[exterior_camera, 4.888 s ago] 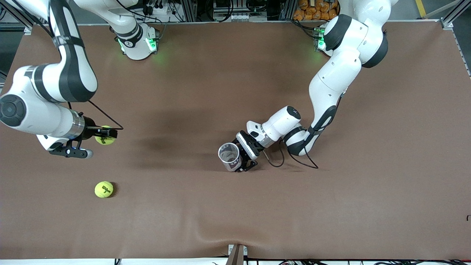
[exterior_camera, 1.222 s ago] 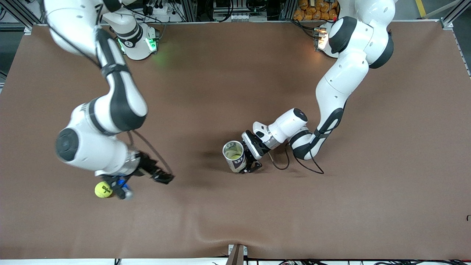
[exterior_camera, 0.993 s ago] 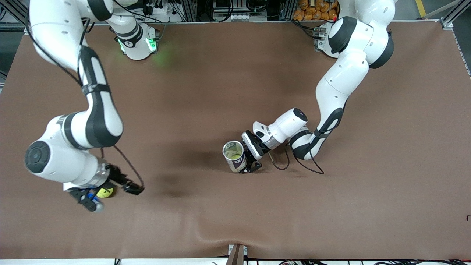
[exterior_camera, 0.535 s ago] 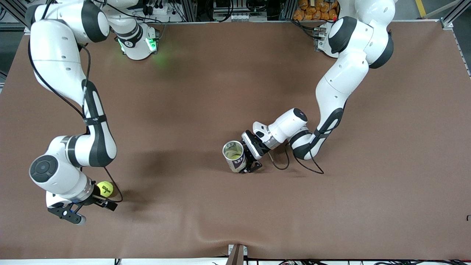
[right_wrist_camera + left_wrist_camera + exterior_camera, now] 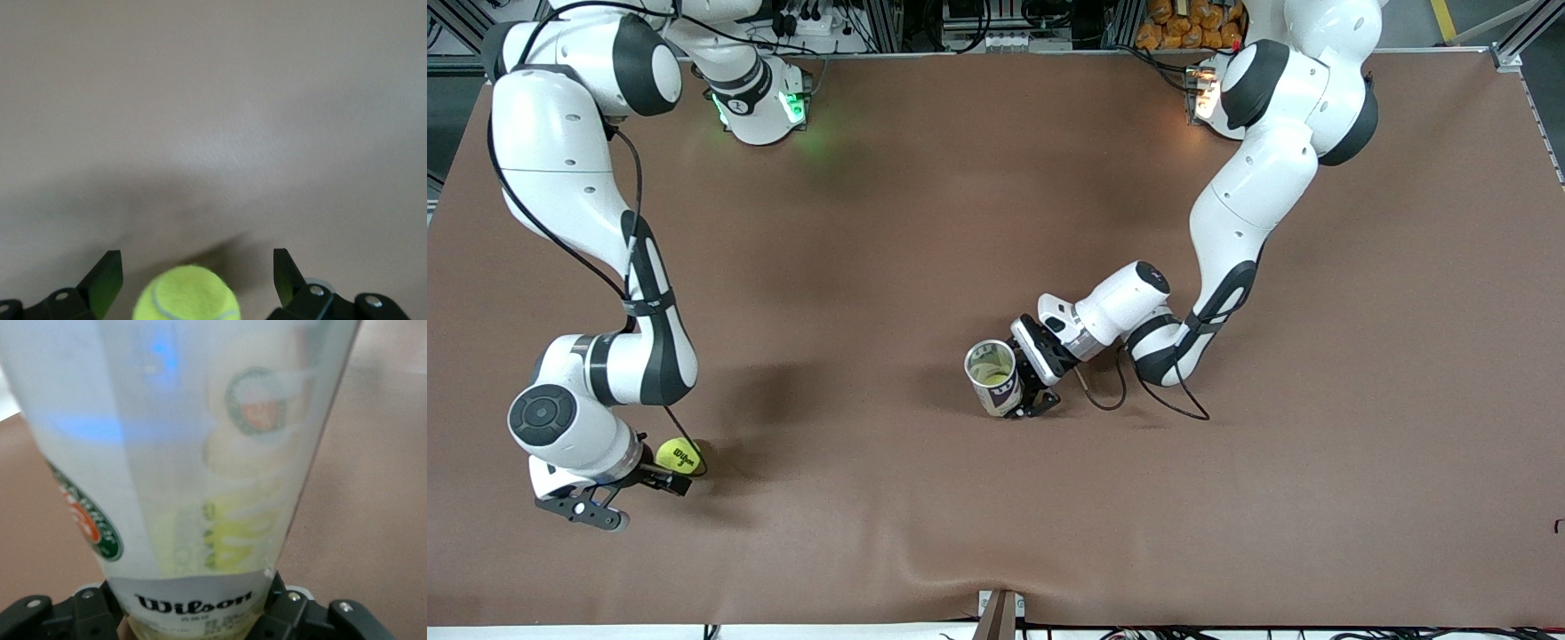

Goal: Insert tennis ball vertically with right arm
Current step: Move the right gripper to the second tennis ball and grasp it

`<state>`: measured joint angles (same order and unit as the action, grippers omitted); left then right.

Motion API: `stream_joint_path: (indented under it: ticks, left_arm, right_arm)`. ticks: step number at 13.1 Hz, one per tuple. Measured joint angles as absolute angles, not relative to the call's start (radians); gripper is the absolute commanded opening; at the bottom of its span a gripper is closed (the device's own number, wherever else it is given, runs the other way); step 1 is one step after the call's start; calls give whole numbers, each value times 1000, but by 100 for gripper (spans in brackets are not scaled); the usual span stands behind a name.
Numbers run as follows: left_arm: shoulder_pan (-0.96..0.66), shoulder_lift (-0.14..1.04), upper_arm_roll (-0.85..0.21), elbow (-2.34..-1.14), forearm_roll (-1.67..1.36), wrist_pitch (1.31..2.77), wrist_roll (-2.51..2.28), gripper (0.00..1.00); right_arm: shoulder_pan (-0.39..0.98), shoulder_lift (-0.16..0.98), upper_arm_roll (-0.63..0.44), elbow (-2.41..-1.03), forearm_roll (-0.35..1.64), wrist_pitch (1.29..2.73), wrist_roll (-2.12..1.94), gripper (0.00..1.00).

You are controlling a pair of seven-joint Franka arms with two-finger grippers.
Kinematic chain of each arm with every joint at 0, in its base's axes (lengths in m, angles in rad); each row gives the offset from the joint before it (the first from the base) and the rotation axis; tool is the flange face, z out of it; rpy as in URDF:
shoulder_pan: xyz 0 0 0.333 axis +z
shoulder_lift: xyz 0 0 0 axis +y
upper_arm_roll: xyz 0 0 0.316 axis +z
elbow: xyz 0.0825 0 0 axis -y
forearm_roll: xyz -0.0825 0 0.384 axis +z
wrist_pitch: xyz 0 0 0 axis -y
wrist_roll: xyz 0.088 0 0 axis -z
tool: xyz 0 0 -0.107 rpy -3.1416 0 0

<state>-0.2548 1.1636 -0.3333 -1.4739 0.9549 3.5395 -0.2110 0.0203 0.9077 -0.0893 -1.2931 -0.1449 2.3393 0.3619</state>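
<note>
The right gripper [image 5: 660, 473] hangs low with fingers spread around the tennis ball [image 5: 679, 456] lying on the brown table [image 5: 925, 222]; the left gripper [image 5: 1024, 380] pinches the upright Wilson ball can [image 5: 993, 377]

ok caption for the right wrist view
Open right claw straddling a tennis ball on the table.

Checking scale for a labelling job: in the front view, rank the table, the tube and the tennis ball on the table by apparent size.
1. table
2. tube
3. tennis ball
</note>
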Motion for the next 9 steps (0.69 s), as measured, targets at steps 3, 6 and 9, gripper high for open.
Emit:
stream_joint_path:
  ticks: [3,6,9]
  left_arm:
    - [-255,1164,-333,-1474,955,3539,-211,78]
    - [-256,1164,-333,-1474,956,3539,-211,79]
    - [-256,1164,-333,-1474,956,3539,-211,79]
  right_arm:
    - [21,908,-84,-1325,-146,2340,362,100]
    - [22,907,-77,-1334,-145,2339,364,100]
    - [22,906,-76,-1351,-145,2339,368,94]
